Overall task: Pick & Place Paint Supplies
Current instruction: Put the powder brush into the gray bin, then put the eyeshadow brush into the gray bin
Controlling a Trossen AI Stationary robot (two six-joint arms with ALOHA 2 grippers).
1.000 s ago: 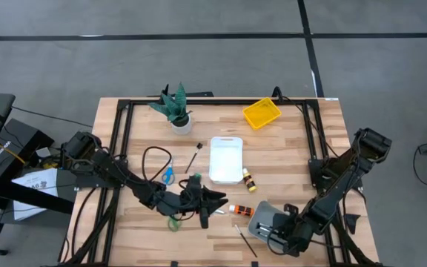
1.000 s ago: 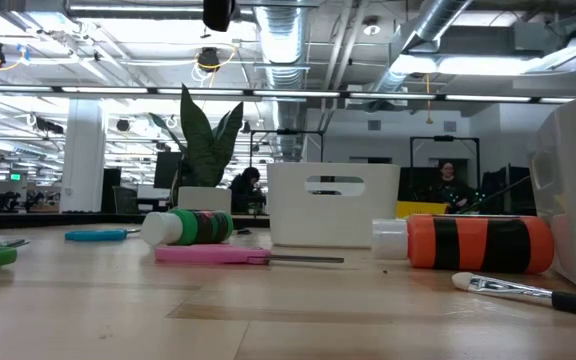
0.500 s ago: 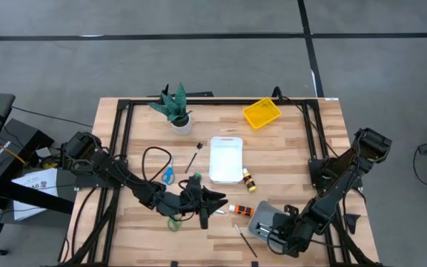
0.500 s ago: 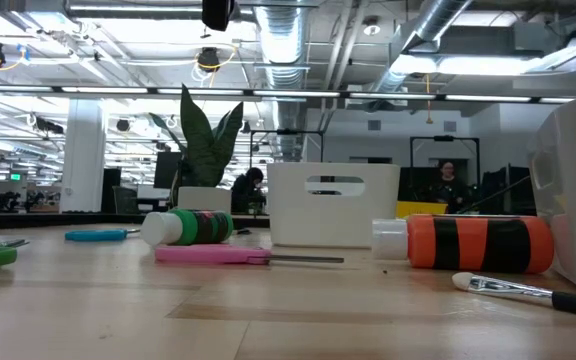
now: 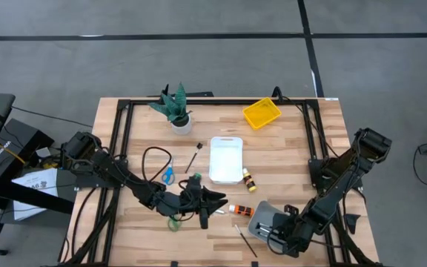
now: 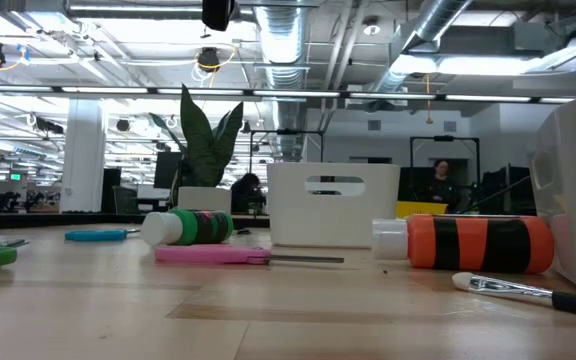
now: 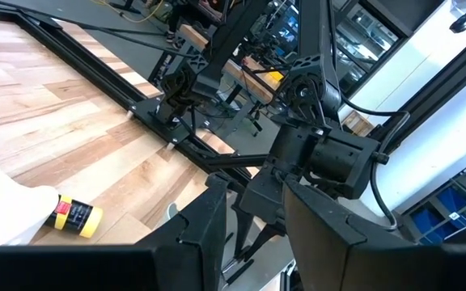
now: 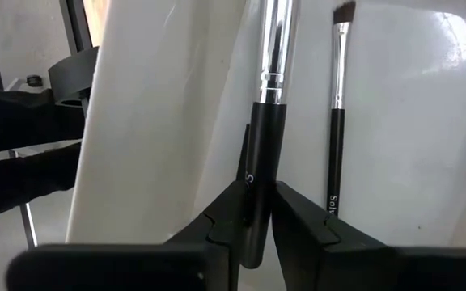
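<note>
Right wrist view: two brushes point(image 8: 336, 121); seemingly one in right gripper point(image 8: 256, 212).

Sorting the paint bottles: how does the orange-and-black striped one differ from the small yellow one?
The orange-and-black striped paint bottle lies in front of the white tray and looks larger. The small yellow paint bottle lies beside that tray's right edge and carries a dark label. Both lie on their sides.

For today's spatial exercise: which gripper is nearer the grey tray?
Right. The right gripper is over the grey tray, holding a brush; the left gripper sits beside it, farther off.
</note>
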